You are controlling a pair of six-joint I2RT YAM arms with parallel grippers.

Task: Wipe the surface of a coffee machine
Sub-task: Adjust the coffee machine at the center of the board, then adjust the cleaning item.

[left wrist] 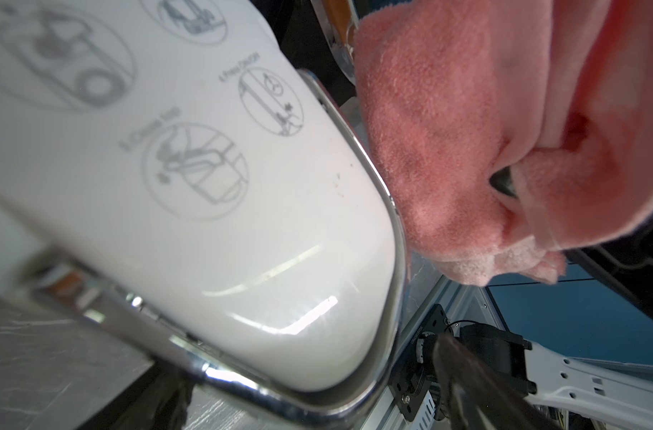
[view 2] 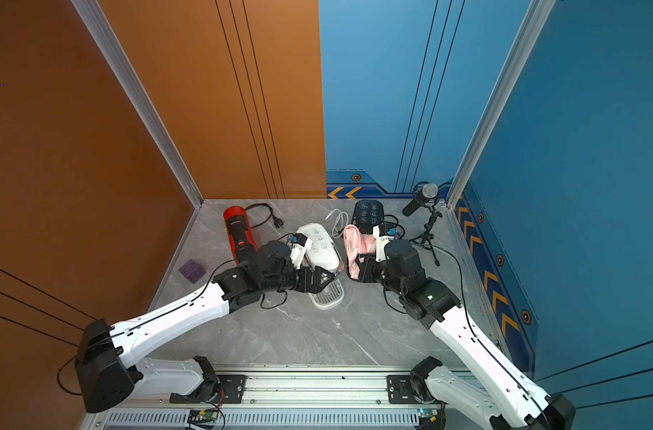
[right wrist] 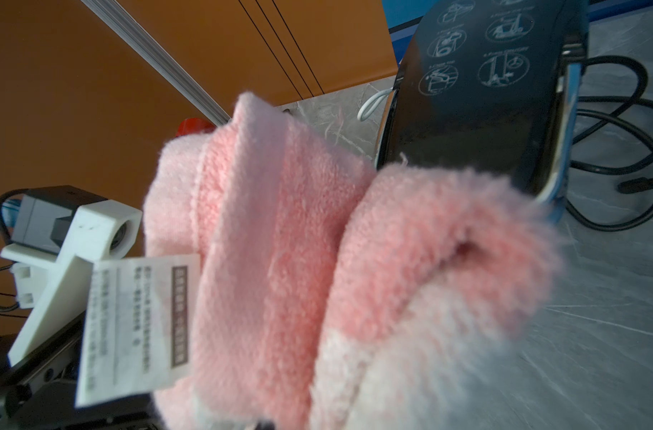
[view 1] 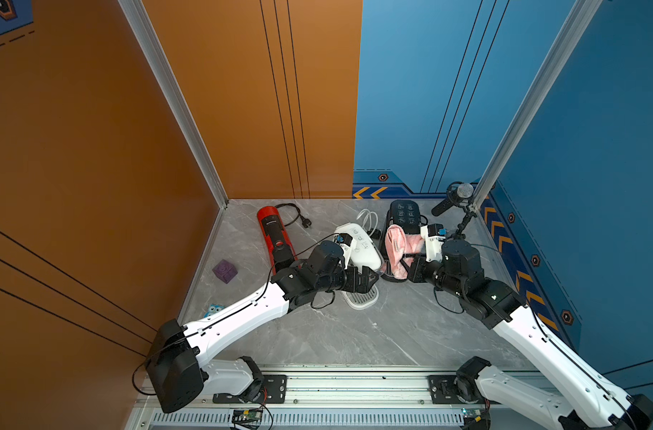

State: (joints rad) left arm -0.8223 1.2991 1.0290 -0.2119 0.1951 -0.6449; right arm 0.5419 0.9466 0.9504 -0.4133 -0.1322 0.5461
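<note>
Cloth: pink and fluffy; by the look of it soft, light and limp. It is bunched over the near end of the black coffee machine, just right of the white coffee machine.
Right gripper: clamped tight on a gathered fold of the cloth, its fingers mostly buried in it.
Left gripper: jaws spread wide either side of the white machine's near end, gripping nothing; contact cannot be told.
Machine shells: glossy, hard, probably slippery.
Where to hold: keep a thick wad of cloth deep in the jaws.
</note>
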